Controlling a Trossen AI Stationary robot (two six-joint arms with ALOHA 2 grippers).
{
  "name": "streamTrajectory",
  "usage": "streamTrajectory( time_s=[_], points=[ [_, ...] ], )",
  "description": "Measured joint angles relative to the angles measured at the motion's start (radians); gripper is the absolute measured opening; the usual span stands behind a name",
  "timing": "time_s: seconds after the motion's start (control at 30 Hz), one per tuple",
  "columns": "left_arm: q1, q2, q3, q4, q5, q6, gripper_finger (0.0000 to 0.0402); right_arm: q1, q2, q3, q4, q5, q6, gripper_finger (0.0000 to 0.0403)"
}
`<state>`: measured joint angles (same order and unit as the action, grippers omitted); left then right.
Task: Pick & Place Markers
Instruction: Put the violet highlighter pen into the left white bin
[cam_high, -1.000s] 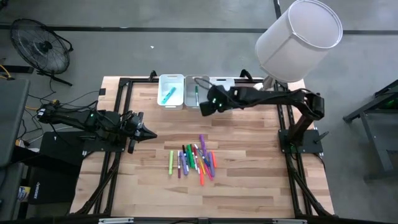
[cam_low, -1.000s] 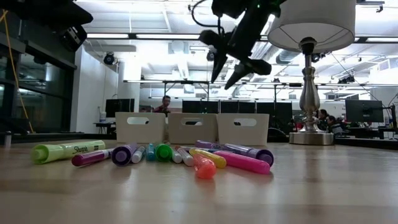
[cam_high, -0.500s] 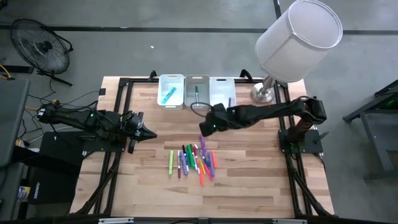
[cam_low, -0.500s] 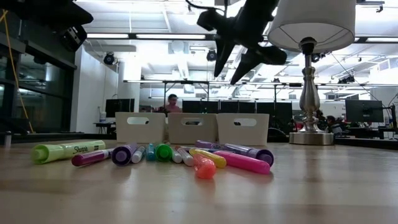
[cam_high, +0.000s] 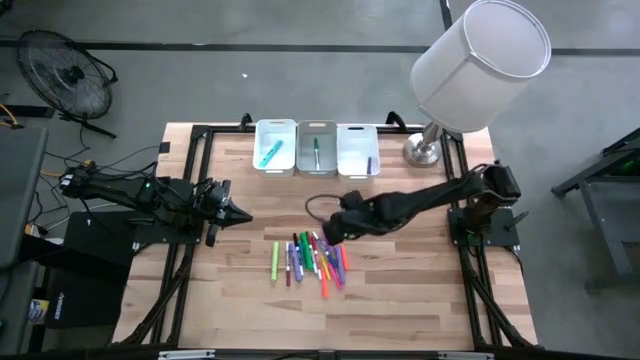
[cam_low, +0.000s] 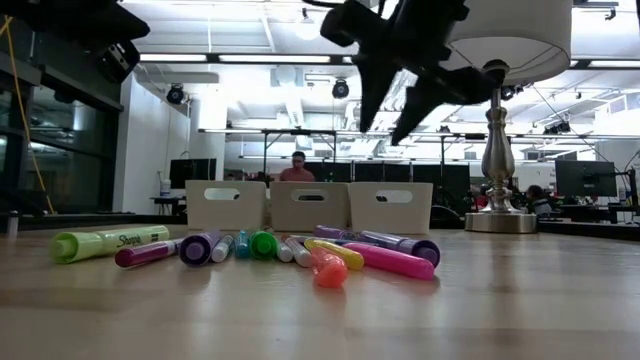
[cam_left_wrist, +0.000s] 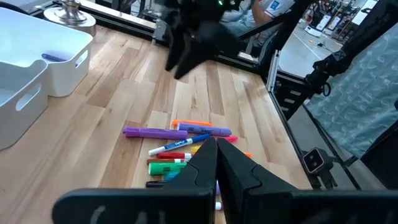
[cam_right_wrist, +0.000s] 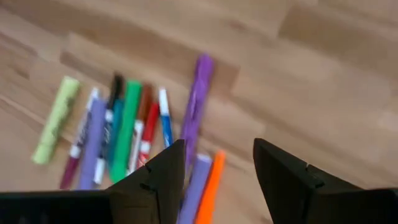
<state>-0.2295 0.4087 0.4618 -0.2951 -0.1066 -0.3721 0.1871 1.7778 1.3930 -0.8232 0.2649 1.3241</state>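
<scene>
Your right tool (cam_high: 332, 232) has swung from the far-edge white bins down over the cluster of coloured pen-like markers (cam_high: 310, 260) mid-tabletop, fingers spread, empty; left tool (cam_high: 238, 214) clenched.

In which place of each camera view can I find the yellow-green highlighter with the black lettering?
High view: yellow-green highlighter, lower centre, leftmost of the row, a little apart.
Low view: far left, lying on the wood, lettering readable.
Left wrist view: not visible.
Right wrist view: left side, outermost stick.
Shared landmark: the row of coloured markers; the highlighter always ends it.
</scene>
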Motion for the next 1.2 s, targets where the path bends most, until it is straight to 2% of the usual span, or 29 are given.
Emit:
streamTrajectory(
  time_s=[0.33, 0.53, 0.73, 0.87, 1.2],
  points=[
    [0.000, 0.001, 0.000, -0.002, 0.001, 0.000, 0.0001, 0.056, 0.104, 0.000, -0.007, -0.118, 0.090, 0.0177],
    [0.000, 0.002, 0.000, -0.007, 0.001, 0.000, 0.0001, 0.064, 0.124, -0.001, 0.028, -0.114, 0.092, 0.0177],
    [0.000, 0.002, 0.000, -0.007, 0.001, 0.000, 0.0001, 0.030, 0.137, 0.000, 0.146, -0.102, 0.041, 0.0177],
    [0.000, 0.002, 0.000, -0.007, 0.001, 0.000, 0.0001, 0.003, 0.171, -0.002, 0.161, -0.139, 0.021, 0.0177],
    [0.000, 0.002, 0.000, -0.008, 0.001, 0.000, 0.0001, -0.054, 0.174, 0.000, 0.236, -0.132, -0.046, 0.0177]
  ],
)
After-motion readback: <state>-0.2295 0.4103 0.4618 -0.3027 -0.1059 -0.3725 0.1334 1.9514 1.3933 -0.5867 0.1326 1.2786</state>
